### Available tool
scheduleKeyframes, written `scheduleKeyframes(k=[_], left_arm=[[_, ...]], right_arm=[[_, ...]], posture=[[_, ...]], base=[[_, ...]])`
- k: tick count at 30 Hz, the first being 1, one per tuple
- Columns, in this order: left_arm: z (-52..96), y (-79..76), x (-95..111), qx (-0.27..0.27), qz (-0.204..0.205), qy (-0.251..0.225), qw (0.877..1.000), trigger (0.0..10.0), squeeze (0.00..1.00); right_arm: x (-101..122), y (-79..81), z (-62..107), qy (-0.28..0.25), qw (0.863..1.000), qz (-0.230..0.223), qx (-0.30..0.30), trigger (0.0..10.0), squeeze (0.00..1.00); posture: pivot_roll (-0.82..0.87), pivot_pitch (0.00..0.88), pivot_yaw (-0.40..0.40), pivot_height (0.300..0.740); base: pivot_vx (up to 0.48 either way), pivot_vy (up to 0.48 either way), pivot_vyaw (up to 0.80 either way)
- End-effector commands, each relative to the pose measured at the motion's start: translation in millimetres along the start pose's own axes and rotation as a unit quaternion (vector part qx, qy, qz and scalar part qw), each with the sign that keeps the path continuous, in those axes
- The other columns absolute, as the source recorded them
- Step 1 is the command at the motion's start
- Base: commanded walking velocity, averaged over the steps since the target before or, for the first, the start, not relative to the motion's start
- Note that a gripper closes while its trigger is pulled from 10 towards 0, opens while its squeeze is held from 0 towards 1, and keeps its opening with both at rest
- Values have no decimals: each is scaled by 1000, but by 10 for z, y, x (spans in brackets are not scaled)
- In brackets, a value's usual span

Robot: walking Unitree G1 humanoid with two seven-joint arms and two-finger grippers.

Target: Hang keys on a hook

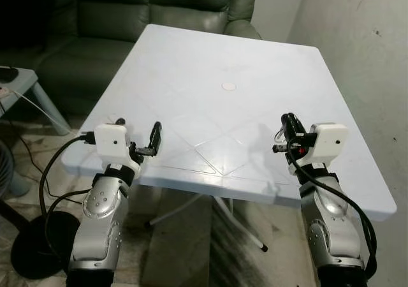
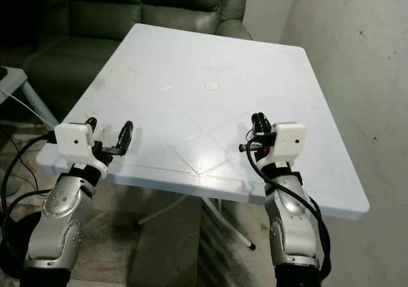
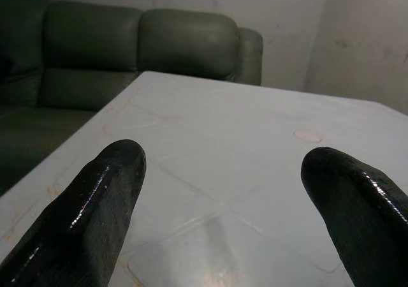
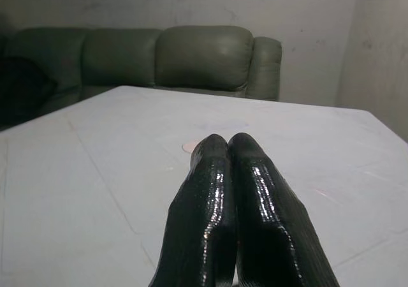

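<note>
Left eye view, key ring [image 1: 278, 134]: a thin wire loop shows just beside the fingers of the right gripper [image 1: 288, 118], over the near right part of the table. It is too small to make out any keys on it, or to tell if it is pinched.
Right gripper: its two black fingers are pressed together with no gap between them. They point across the table top toward the sofa, low over the surface.
Left gripper [image 2: 109, 129]: it is held over the near left corner of the table. Its fingers [image 3: 95, 191] are spread wide apart with nothing between them.
Table [image 1: 210, 57]: white plastic, square, with moulded diagonal lines and a small round cap [image 1: 228, 86] at its middle.
Sofa [image 1: 159, 6]: dark green leather, right behind the far edge of the table.
Wall [image 1: 357, 38]: pale and scuffed, along the robot's right.
Side table [image 1: 19, 80]: light blue, to the left by the sofa.
Cable [image 1: 51, 166]: black, looping down from the left wrist.
</note>
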State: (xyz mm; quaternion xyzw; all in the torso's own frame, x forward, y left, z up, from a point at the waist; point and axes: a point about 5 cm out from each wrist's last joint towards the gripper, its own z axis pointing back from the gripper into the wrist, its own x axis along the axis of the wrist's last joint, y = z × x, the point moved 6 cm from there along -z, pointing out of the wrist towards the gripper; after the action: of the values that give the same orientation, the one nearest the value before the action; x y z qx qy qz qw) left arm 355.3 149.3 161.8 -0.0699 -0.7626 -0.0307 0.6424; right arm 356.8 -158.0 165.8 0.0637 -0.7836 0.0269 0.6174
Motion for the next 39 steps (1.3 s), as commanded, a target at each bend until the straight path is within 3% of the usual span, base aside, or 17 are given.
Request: scheduleKeyframes(k=[1,14,27,39], left_arm=[[-24,19,-13,4,3,2,1000,10000,0],[-156,198,-81,40,9,9,999,10000,0],[-295,219,-29,33,5,-3,999,10000,0],[-312,237,-26,33,2,-9,999,10000,0]], right_arm=[[29,-2,3,-2,1000,14,-2,10000,0],[-26,-38,-43,7,999,20,-31,10000,0],[-76,-64,-77,15,999,30,-43,10000,0],[-94,-69,-81,17,998,36,-43,10000,0]], posture=[[3,0,-46,740],[-22,0,-17,740],[-35,0,-6,740],[-32,0,-10,740]], base=[[0,0,0],[0,0,0],[0,0,0],[0,0,0]])
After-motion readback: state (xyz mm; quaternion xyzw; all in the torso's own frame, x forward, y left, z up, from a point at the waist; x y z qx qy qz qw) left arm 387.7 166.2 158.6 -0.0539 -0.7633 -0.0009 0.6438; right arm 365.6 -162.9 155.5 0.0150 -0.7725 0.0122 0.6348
